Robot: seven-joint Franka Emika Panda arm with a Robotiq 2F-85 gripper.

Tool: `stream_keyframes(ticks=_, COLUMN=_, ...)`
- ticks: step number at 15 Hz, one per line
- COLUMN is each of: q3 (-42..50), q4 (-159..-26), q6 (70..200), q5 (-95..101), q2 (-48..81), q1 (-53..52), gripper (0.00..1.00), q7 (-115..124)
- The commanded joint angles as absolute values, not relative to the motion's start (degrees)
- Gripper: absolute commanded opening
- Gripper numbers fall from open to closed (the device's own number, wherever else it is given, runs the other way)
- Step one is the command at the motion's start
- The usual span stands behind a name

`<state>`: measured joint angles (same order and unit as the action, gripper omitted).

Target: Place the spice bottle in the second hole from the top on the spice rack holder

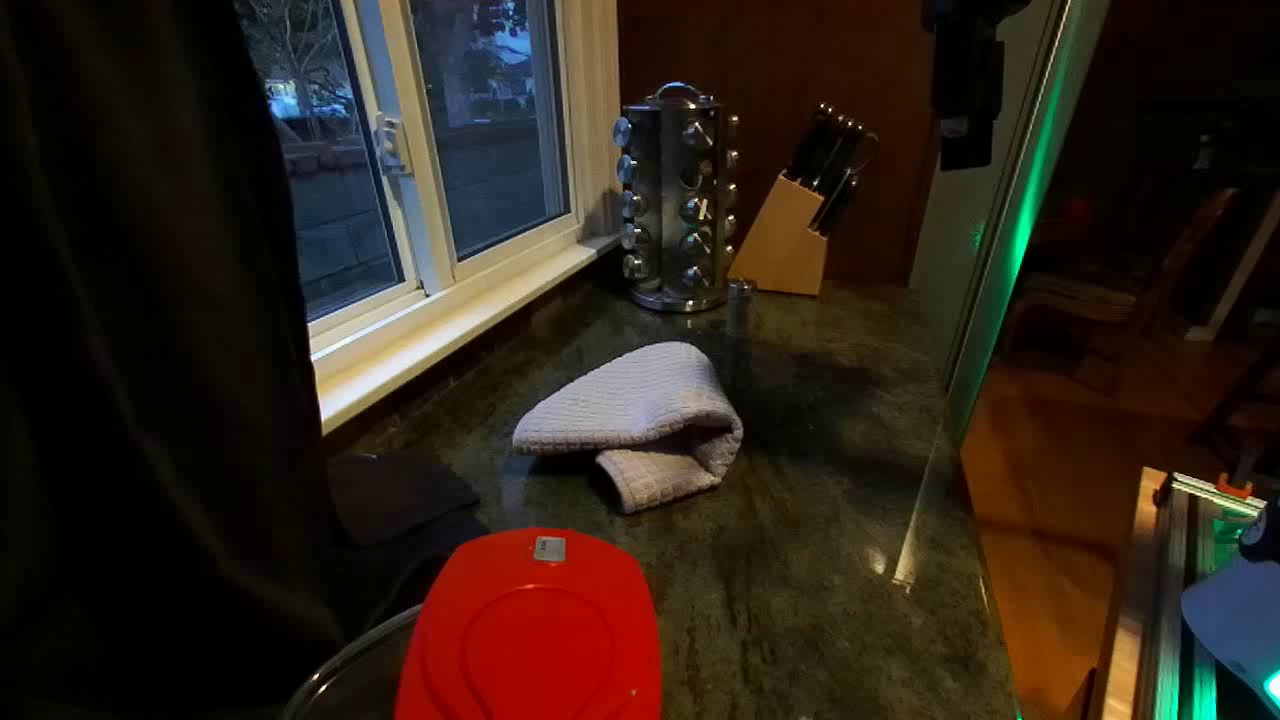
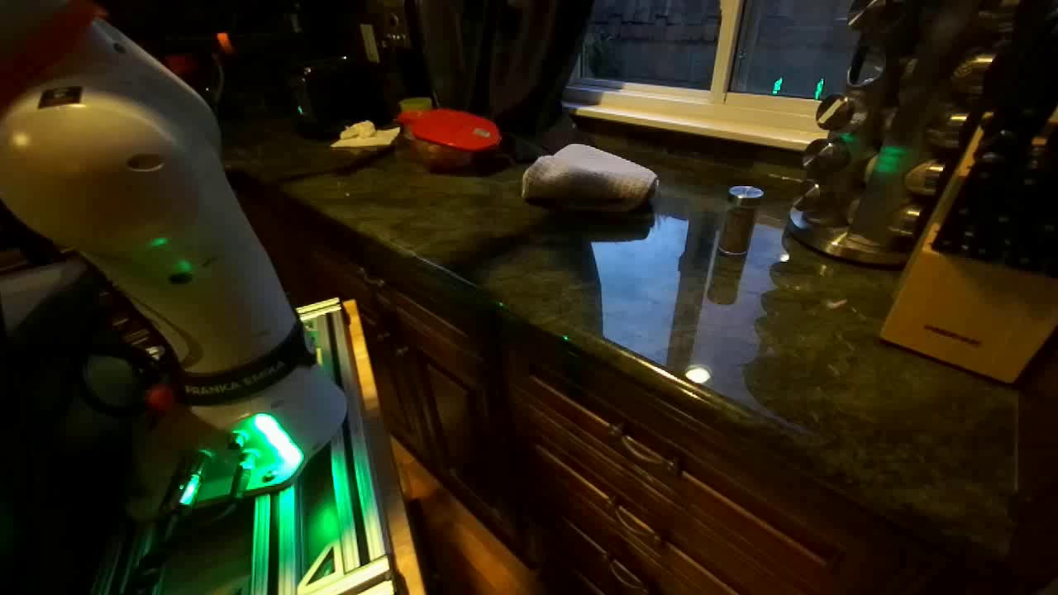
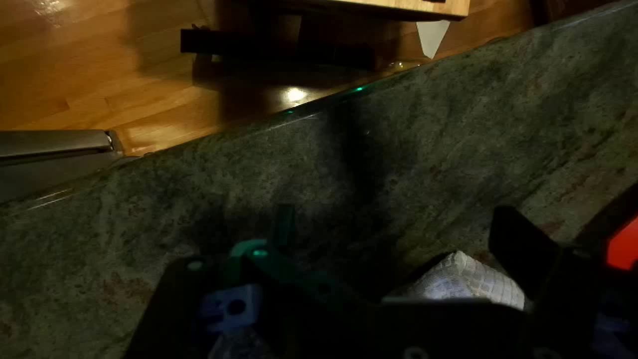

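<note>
An exterior view is showing rack (image 1: 662, 190) top to base; near it bottle (image 2: 738, 223) is standing. Wrist view alone is showing tool (image 3: 394, 219) gaping wide, holding nothing.

Arm (image 2: 157, 190) at nine o'clock in an exterior view. Gripper (image 3: 394, 214): fingers (image 3: 518, 249) parted at seven and four o'clock, wrist view.

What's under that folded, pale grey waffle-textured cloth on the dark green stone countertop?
The cloth rests on the countertop, which shows around it in both exterior views. Whatever lies beneath the folds is covered, so I can't say whether anything is hidden there.
</note>
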<state>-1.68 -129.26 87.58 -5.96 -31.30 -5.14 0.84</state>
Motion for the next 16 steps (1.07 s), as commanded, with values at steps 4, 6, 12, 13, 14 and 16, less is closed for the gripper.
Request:
stream_keyframes(ticks=4, q3=-2.2, q4=-129.1, q6=87.4, q5=-6.2, q2=-31.3, q1=-4.4, gripper=1.0, q7=0.6)
stream_keyframes(ticks=6, q3=-2.2, q4=-129.1, q6=87.4, q5=-6.2, q2=-31.3, q1=-4.4, gripper=1.0, q7=0.6)
stream_keyframes(ticks=12, q3=-2.1, q4=-128.9, q6=89.1, q5=-6.1, q2=-30.2, q1=-3.9, gripper=1.0, q7=1.1)
stream_keyframes(ticks=13, q3=-1.8, q4=-128.9, q6=91.1, q5=-5.9, q2=-29.4, q1=-3.3, gripper=1.0, q7=1.4)
stream_keyframes(ticks=14, q3=-1.6, q4=-128.9, q6=93.7, q5=-5.5, q2=-28.5, q1=-2.7, gripper=1.0, q7=1.6)
stream_keyframes(ticks=16, q3=-1.2, q4=-129.0, q6=99.4, q5=-4.5, q2=-26.2, q1=-1.5, gripper=1.0, q7=1.7)
